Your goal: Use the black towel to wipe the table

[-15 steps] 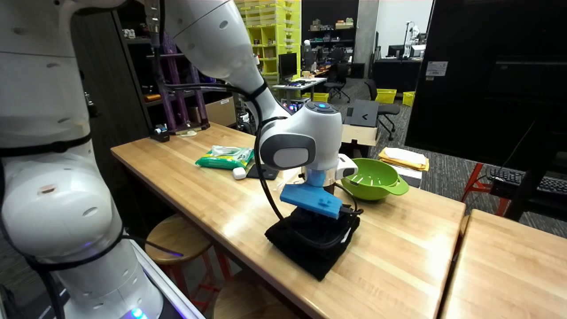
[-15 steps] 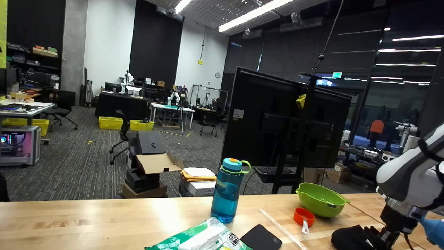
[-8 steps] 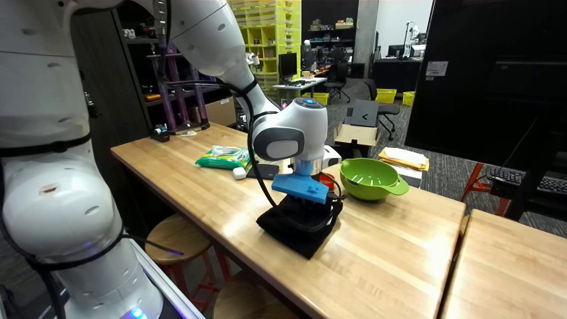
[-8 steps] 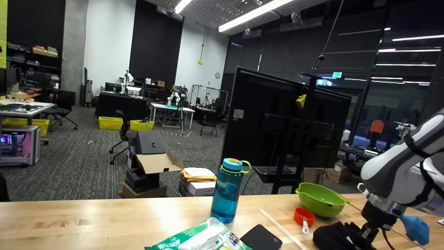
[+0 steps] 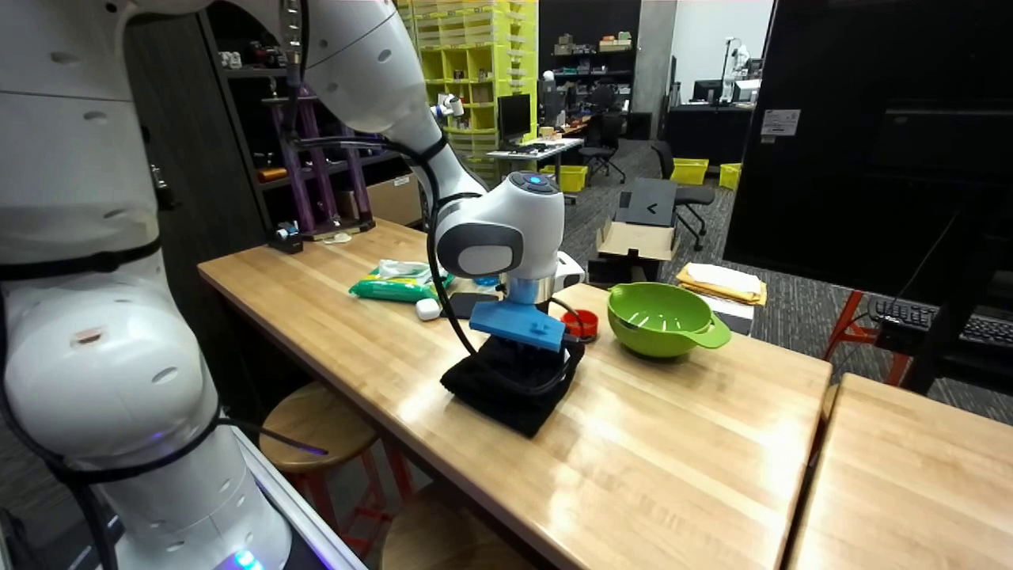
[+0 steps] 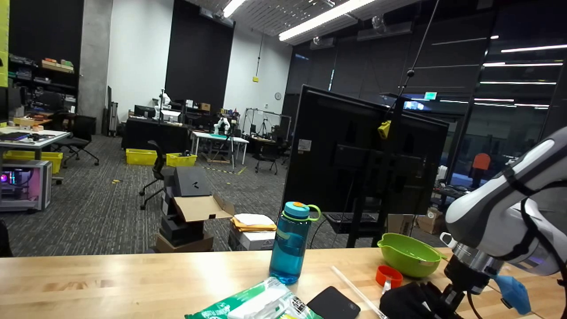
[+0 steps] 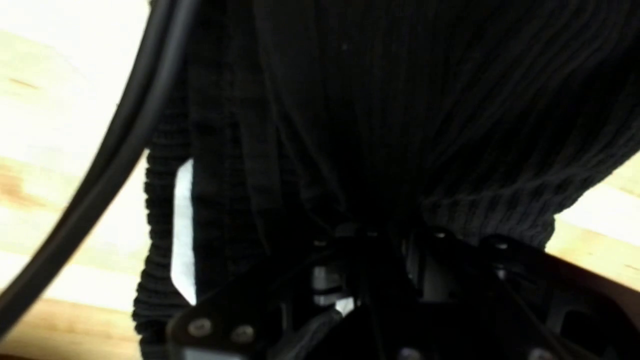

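Observation:
The black towel (image 5: 506, 392) lies bunched and folded on the light wooden table (image 5: 681, 443), left of the green bowl in an exterior view. It also shows at the lower right of an exterior view (image 6: 407, 303), where its edge overlaps the red measuring cup's handle; I cannot tell whether they touch. My gripper (image 6: 447, 301) points down into the towel. In the wrist view the ribbed towel (image 7: 380, 100) gathers into folds between the dark fingers (image 7: 375, 235), so the gripper is shut on it. The fingertips are dark and mostly hidden in cloth.
The green bowl (image 5: 661, 317) and red measuring cup (image 5: 582, 323) stand close beyond the towel. A white straw (image 6: 354, 288), a dark square pad (image 6: 334, 303), a green wipes pack (image 6: 252, 301) and a blue bottle (image 6: 290, 243) also stand or lie on the table.
My gripper has slid the towel across the table, leftward in both exterior views, away from the seam and toward the wipes pack. The red cup's handle has shifted slightly.

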